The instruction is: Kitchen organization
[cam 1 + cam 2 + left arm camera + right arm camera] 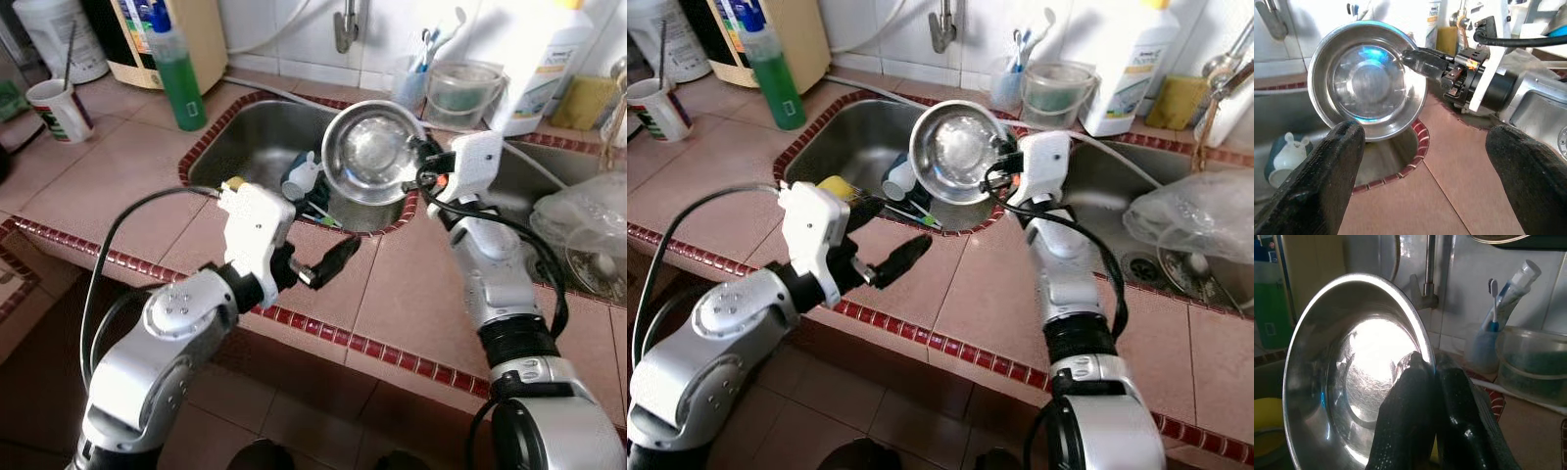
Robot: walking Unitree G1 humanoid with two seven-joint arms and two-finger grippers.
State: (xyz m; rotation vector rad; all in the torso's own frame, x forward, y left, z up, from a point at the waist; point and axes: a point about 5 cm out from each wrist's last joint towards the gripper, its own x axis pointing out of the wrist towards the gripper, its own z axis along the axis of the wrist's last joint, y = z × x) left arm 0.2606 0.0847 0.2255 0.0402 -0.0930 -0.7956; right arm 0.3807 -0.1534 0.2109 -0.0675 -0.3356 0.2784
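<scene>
Left claw: wide, empty | right claw: pinching steel bowl rim over sink

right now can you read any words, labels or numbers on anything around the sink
None can be read.
White detergent bottle: green label, print too blurred.
Green bottle: no legible label.
Paper cup: red markings, too small.
Yellow appliance: coloured panel, unreadable.
Steel bowl, pinched by the right gripper: no text.
</scene>
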